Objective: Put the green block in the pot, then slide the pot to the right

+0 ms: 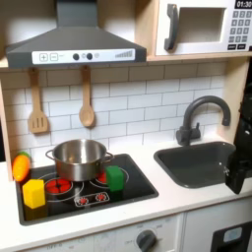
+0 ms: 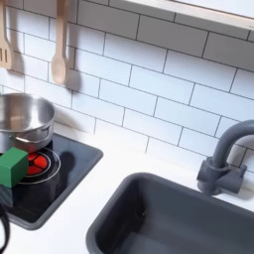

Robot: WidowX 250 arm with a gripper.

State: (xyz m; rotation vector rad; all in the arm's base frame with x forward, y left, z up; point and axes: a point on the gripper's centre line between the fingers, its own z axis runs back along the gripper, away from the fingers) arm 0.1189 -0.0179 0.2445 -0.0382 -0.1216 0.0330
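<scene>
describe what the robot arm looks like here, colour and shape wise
Little of it shows. In the first exterior view, the arm is a dark, near-black, blocky shape at the right edge, in front of the sink. No cables, markings or separate fingers can be made out. In the second exterior view, a thin black curved piece at the lower left corner may be a cable.
</scene>
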